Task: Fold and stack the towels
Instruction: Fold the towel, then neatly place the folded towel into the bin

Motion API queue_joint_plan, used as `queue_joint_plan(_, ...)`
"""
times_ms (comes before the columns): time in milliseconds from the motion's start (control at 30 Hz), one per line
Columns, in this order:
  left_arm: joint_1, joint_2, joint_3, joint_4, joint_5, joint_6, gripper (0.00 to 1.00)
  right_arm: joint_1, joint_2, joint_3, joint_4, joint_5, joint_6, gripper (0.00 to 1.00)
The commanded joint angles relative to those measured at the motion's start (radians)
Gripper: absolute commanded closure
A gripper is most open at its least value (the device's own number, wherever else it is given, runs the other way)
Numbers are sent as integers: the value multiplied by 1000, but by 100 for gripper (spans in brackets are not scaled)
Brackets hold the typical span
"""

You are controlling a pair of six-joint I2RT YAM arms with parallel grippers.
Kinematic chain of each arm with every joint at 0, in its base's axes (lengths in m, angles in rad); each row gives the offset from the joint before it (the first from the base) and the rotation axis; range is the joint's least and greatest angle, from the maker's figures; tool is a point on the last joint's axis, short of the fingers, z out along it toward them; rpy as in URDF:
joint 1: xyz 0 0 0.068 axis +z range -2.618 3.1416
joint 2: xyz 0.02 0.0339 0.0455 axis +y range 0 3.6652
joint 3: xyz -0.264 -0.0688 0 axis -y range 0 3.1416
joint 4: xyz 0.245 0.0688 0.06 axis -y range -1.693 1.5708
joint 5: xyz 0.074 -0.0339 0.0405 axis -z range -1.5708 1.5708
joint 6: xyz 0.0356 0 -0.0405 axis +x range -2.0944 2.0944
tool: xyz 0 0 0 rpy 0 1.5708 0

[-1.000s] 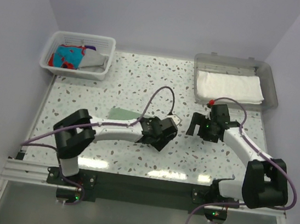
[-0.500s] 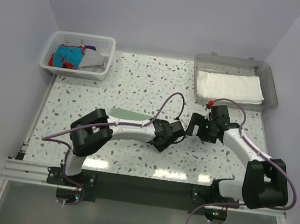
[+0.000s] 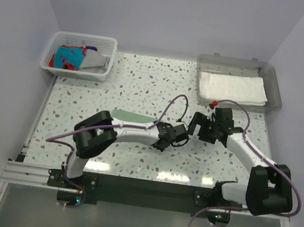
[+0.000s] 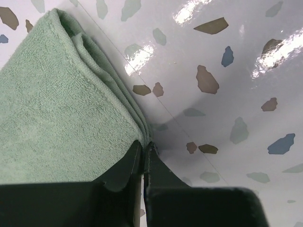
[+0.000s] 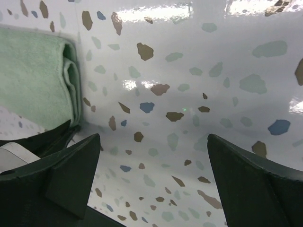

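Speckled terrazzo worktop (image 3: 145,82), white ground with brown, grey and blue chips; pale lilac walls on three sides.

Left hand (image 4: 143,145): fingers clenched together on one corner of the folded pale mint green cloth towel (image 4: 57,99). The stacked fold edges run straight into the seam between the tips. The towel lies flat on the worktop and spreads away to this hand's left; bare worktop lies to its right. From above, the left arm lies across the towel and hides most of it, so only a strip shows behind the forearm.

Right hand (image 5: 154,138): released, fingers spread wide, only bare worktop between them. It sits just beside the left hand, tips turned toward it. The towel's folded end lies ahead and to the left of its left finger. Dark parts of the left hand cut in low on that side, between this hand and the pinched corner. Cannot tell whether the two hands touch.

Surroundings:
- White slatted plastic basket (image 3: 104,75), well beyond the left hand and off to its left. It holds a turquoise-and-red patterned towel (image 3: 68,56), a grey towel (image 3: 95,61) and a sliver of dark purple towel (image 3: 91,48).
- Clear grey plastic tray (image 3: 275,91), beyond the right hand, with a folded white towel (image 3: 232,87) flat inside.
- Purple cable loop (image 3: 171,100), arching up just beyond the left hand.
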Motion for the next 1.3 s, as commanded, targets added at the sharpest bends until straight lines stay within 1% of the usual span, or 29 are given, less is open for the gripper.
queue_joint_plan(0, 6, -68, -31, 8, 14, -6, 100, -1, -18, -26, 106, -117, 123, 1)
queue_joint_plan(67, 9, -106, -41, 40, 49, -6, 100, -1, -8, -46, 173, -151, 178, 1)
queue_joint_plan(200, 26, -181, -51, 73, 97, -7, 100, 17, 35, -75, 313, -206, 344, 1)
queue_joint_plan(233, 32, -187, -54, 79, 103, -9, 100, 26, 61, -84, 376, -209, 368, 1)
queue_joint_plan(300, 40, -195, -58, 93, 129, -10, 100, 63, 92, -85, 428, -214, 434, 1)
queue_joint_plan(400, 46, -192, -60, 103, 142, -12, 100, 137, 178, -74, 516, -196, 517, 1)
queue_joint_plan(433, 46, -189, -60, 103, 142, -12, 100, 169, 195, -77, 563, -167, 539, 1)
queue_joint_plan(500, 46, -191, -58, 105, 146, -17, 100, 189, 244, -86, 620, -146, 608, 1)
queue_joint_plan(533, 46, -191, -61, 107, 148, -18, 100, 194, 259, -100, 676, -140, 631, 1)
queue_joint_plan(633, 46, -194, -61, 110, 149, -29, 100, 209, 322, -117, 741, -119, 692, 1)
queue_joint_plan(833, 54, -185, -44, 110, 137, -82, 100, 250, 382, -140, 757, -97, 738, 2)
queue_joint_plan(1033, 55, -155, -11, 113, 120, -138, 100, 289, 396, -175, 784, -83, 778, 8)
queue_joint_plan(1067, 55, -152, -3, 116, 119, -147, 100, 295, 399, -173, 787, -80, 783, 12)
queue_joint_plan(1133, 55, -142, 8, 117, 119, -156, 100, 300, 405, -172, 801, -79, 787, 15)
queue_joint_plan(1233, 55, -119, 32, 114, 131, -164, 100, 301, 425, -161, 810, -77, 788, 24)
queue_joint_plan(1267, 55, -114, 40, 116, 139, -167, 100, 301, 434, -157, 810, -85, 786, 30)
